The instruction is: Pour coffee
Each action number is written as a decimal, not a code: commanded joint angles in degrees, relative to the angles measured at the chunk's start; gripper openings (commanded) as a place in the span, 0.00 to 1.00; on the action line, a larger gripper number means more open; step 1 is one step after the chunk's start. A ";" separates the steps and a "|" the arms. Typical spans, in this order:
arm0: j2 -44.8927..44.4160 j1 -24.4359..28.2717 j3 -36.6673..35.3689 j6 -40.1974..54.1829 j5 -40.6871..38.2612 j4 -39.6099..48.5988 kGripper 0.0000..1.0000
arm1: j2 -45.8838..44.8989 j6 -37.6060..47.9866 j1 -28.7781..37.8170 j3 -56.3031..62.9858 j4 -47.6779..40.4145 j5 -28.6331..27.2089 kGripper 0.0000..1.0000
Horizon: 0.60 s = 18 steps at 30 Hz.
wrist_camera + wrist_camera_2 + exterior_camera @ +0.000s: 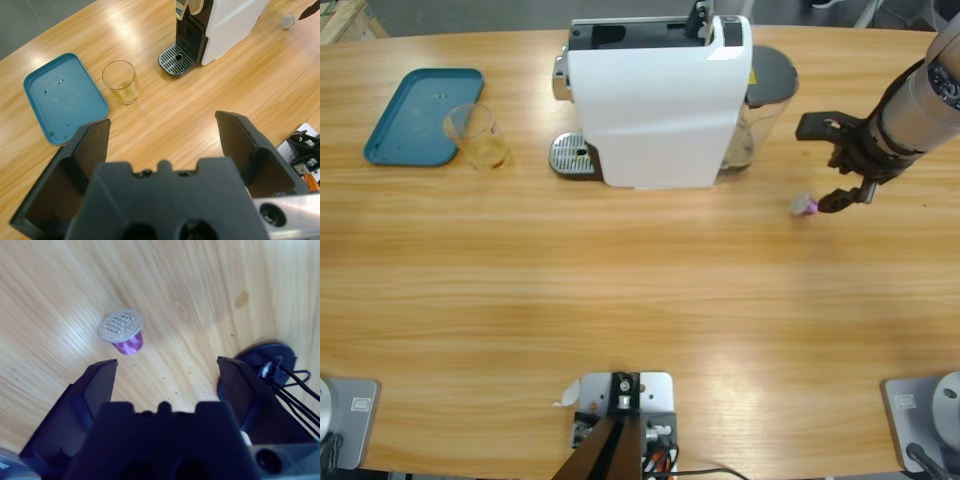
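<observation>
Just ahead of your right gripper (162, 377), a shade toward its left jaw, the purple capsule (125, 334) lies tipped on the worktop (640, 290), foil face up; jaws spread wide, holding nothing. Centre the capsule between the jaws before you drop, then close on the purple body under the foil rim, gently, because it looks likely to roll. Your left gripper (162, 135) hovers wide open and empty too, with the clear tumbler (120, 81) well ahead of it, beside the teal tray (60, 100) and short of the coffee machine's (660, 100) drip grate (176, 59). No coffee shows yet; the tumbler looks empty.
</observation>
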 commanded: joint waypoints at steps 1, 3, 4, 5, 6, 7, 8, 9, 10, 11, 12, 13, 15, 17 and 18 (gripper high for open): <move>1.33 -0.50 2.37 -0.77 -0.65 -0.73 0.90 | 4.16 1.24 1.46 0.55 -0.34 2.58 0.88; 1.40 -0.50 2.37 -0.77 -0.65 -0.80 0.90 | 4.16 1.31 1.53 0.63 -0.34 2.82 0.88; 1.42 -0.50 2.37 -0.77 -0.65 -0.80 0.90 | 4.16 1.35 1.53 0.67 -0.34 2.86 0.88; 1.42 -0.50 2.37 -0.77 -0.65 -0.80 0.90 | 4.19 1.40 1.53 0.70 -0.34 2.86 0.88; 1.42 -0.50 2.37 -0.77 -0.65 -0.80 0.90 | 4.21 1.40 1.53 0.72 -0.34 2.86 0.87; 1.42 -0.50 2.37 -0.77 -0.65 -0.80 0.90 | 4.16 1.40 1.53 0.72 -0.34 2.86 0.86; 1.42 -0.50 2.37 -0.77 -0.65 -0.76 0.90 | 4.07 1.40 1.53 0.67 -0.34 2.86 0.80; 1.42 -0.50 2.37 -0.77 -0.65 -0.74 0.90 | 4.07 1.40 1.53 0.58 -0.34 2.86 0.78; 1.42 -0.50 2.37 -0.77 -0.65 -0.76 0.90 | 4.16 1.40 1.53 0.51 -0.34 2.86 0.76; 1.42 -0.50 2.37 -0.77 -0.65 -0.78 0.90 | 4.30 1.40 1.53 0.40 -0.34 2.91 0.76; 1.42 -0.50 2.37 -0.77 -0.65 -0.73 0.90 | 4.44 1.42 1.53 0.37 -0.34 3.05 0.76; 1.36 -0.50 2.37 -0.77 -0.65 -0.71 0.90 | 4.54 1.47 1.53 0.37 -0.34 3.17 0.76; 1.33 -0.50 2.37 -0.77 -0.65 -0.73 0.90 | 4.74 1.52 1.53 0.37 -0.34 3.49 0.76; 1.33 -0.50 2.37 -0.77 -0.65 -0.76 0.90 | 4.88 1.59 1.61 0.37 -0.34 3.90 0.76; 1.33 -0.50 2.37 -0.77 -0.65 -0.80 0.90 | 4.95 1.66 1.74 0.37 -0.34 4.07 0.76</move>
